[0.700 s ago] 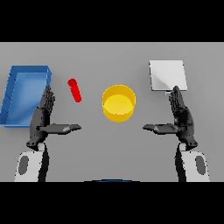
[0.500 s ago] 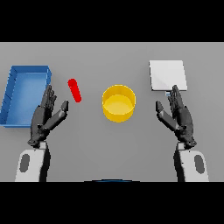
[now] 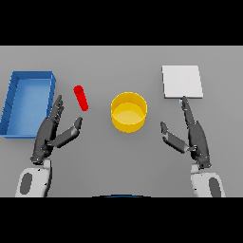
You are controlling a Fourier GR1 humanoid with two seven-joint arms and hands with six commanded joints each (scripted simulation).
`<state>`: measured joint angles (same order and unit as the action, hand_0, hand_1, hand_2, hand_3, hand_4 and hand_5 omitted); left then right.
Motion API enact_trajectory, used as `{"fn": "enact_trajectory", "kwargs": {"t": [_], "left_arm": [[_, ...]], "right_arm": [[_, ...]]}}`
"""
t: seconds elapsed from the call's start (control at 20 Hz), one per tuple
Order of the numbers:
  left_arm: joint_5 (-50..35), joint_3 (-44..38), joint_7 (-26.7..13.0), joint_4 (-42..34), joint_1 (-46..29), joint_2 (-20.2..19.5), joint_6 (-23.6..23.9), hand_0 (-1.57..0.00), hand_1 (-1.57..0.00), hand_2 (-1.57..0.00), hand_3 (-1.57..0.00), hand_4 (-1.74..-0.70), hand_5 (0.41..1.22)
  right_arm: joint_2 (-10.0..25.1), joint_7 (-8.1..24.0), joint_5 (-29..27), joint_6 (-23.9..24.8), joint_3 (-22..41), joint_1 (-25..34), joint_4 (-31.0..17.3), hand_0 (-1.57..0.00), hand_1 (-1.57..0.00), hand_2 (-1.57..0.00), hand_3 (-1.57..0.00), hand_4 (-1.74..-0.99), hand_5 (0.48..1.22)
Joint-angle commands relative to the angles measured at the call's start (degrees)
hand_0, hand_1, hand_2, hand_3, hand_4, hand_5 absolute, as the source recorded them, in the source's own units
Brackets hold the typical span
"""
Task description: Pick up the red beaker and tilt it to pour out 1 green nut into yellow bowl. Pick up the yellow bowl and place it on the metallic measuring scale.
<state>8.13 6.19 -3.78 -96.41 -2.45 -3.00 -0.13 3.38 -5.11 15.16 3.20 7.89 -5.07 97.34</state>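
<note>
The red beaker (image 3: 81, 98) is a small red cylinder on the table, left of centre. The yellow bowl (image 3: 128, 111) stands in the middle; I cannot make out anything inside it. A flat pale square, the metallic measuring scale (image 3: 182, 81), lies at the back right. My left hand (image 3: 50, 134) is open, fingers straight and pointing up toward the beaker, just below and left of it, not touching. My right hand (image 3: 193, 134) is open too, to the right of the bowl and below the scale, fingertips close to the scale's front edge.
A blue tray (image 3: 13, 92) with raised walls sits at the far left, right beside my left hand.
Both hands have turned palm inward with thumbs drawn closer to the fingers, and the left hand has shifted slightly right toward the beaker. The objects have not moved.
</note>
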Motion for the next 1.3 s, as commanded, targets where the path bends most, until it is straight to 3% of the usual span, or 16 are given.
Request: {"fn": "enact_trajectory", "kwargs": {"t": [0.0,0.35,0.85,0.9,1.1,1.25], "left_arm": [[0.31,0.33,-0.23,0.59,0.32,-0.07,-0.31,0.0,0.0,0.0,0.0,-1.24,0.668],[0.22,-1.84,0.24,12.88,10.5,0.32,-0.77,0.0,0.0,0.0,0.0,-1.38,0.738],[-0.4,-6.88,4.44,31.55,22.66,0.94,0.49,0.0,0.0,0.0,0.0,-1.33,0.714],[-0.1,-6.9,4.62,32.52,23.77,1.16,0.83,0.0,0.0,0.0,0.0,-1.32,0.712],[0.09,-7.84,5.01,36.67,27.28,0.49,0.67,0.0,0.0,0.0,0.0,-1.31,0.704],[0.17,-8.29,5.41,38.98,29.48,0.53,0.72,0.0,0.0,0.0,0.0,-1.32,0.708]], "right_arm": [[0.09,0.5,-0.17,-0.1,-0.18,0.26,-0.27,0.0,0.0,0.0,0.0,-1.25,0.681],[0.1,-0.97,-3.75,-2.1,-1.25,-0.61,0.06,0.0,0.0,0.0,0.0,-1.304,0.678],[0.4,-0.39,-4.42,-2.21,-1.89,-1.04,0.36,0.0,0.0,0.0,0.0,-1.338,0.688],[0.4,0.87,-5.08,-2.26,-2.36,0.11,0.2,0.0,0.0,0.0,0.0,-1.338,0.688],[0.03,-0.75,-4.82,-2.17,-2.01,-0.44,0.09,0.0,0.0,0.0,0.0,-1.332,0.685],[0.06,0.61,-4.74,-2.17,-1.97,-0.06,0.31,0.0,0.0,0.0,0.0,-1.32,0.683]]}}
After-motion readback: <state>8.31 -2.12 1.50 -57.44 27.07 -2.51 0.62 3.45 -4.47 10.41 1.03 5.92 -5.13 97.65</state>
